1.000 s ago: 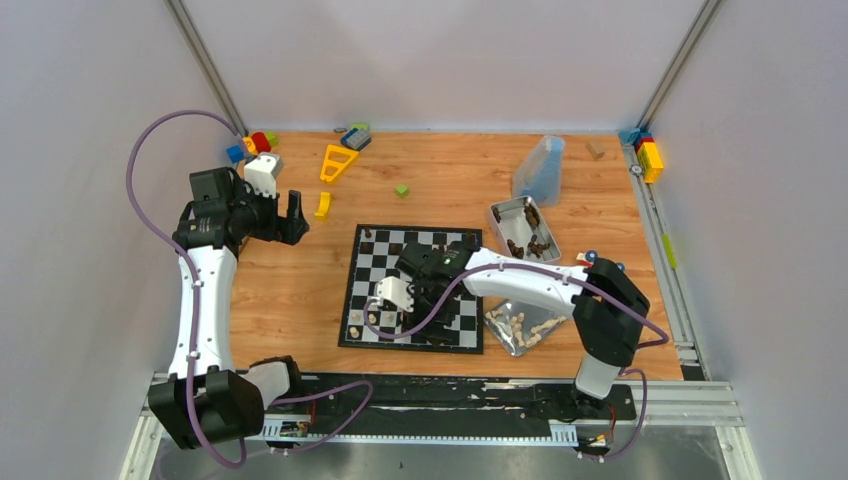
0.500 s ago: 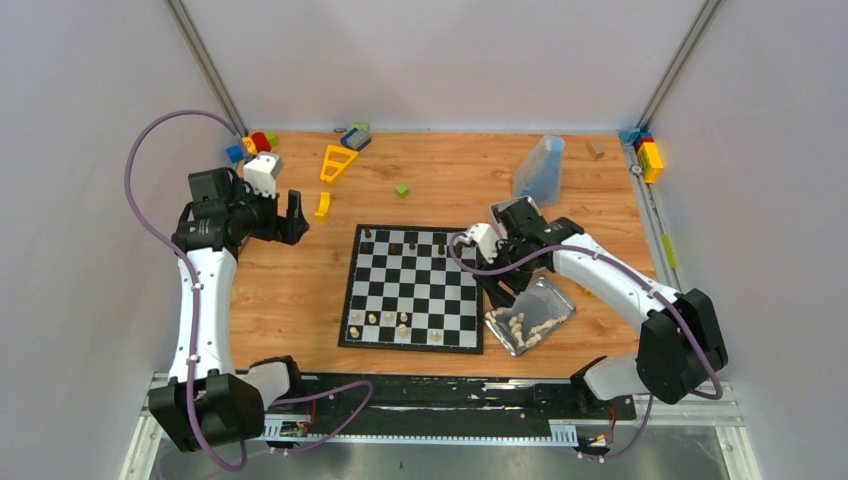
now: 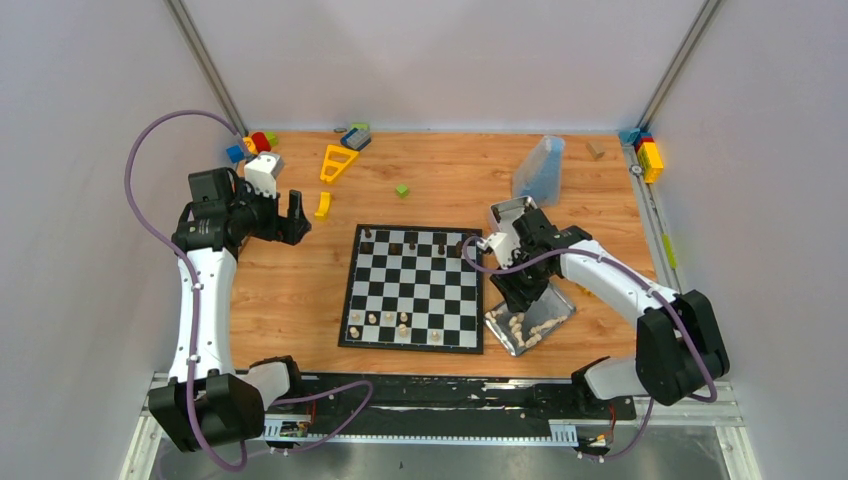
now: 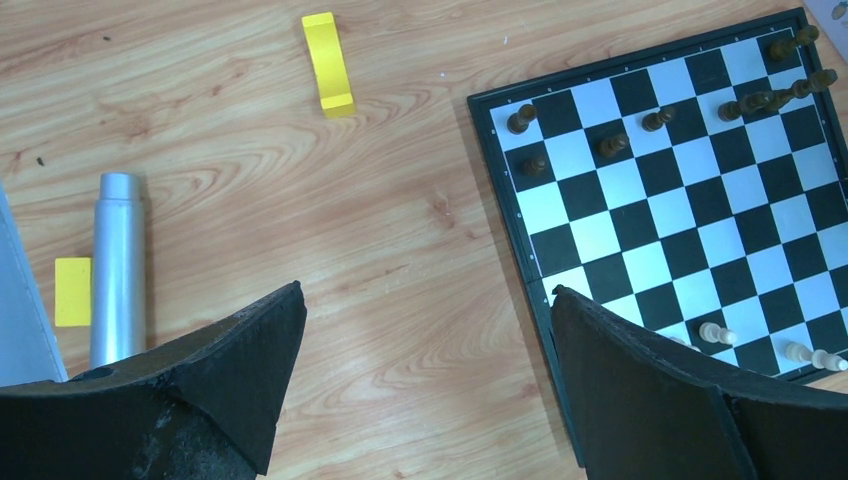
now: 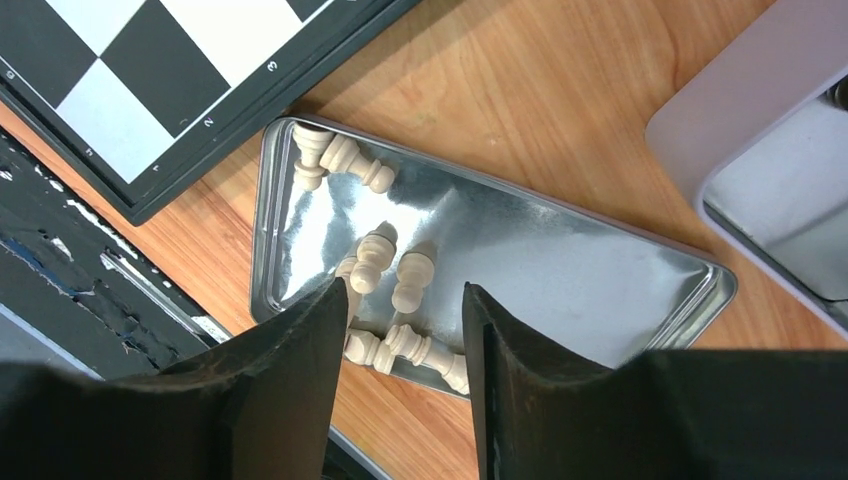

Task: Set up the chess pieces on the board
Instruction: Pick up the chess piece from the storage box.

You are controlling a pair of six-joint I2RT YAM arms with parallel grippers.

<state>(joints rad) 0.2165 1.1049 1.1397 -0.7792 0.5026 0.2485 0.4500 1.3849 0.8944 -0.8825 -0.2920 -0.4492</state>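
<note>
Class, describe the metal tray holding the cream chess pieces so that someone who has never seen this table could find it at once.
Start from the chessboard in the middle of the wooden table. Just off its near right corner lies a shiny metal tray, set at an angle to the board. It is the nearer of two trays, the other tray sitting farther back, and cream pieces lie loose in it.

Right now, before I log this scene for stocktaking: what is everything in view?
checked black-and-white chessboard: one, centre
shiny metal trays: two, right of board
dark brown chess pieces: several, board's far rows
cream chess pieces: several, board's near rows and nearer tray
translucent blue container: one, far right
small toy blocks: many, mixed colours, far side
silver metal cylinder: one, left
left gripper: open, left of board
right gripper: partly open, over nearer tray
</note>
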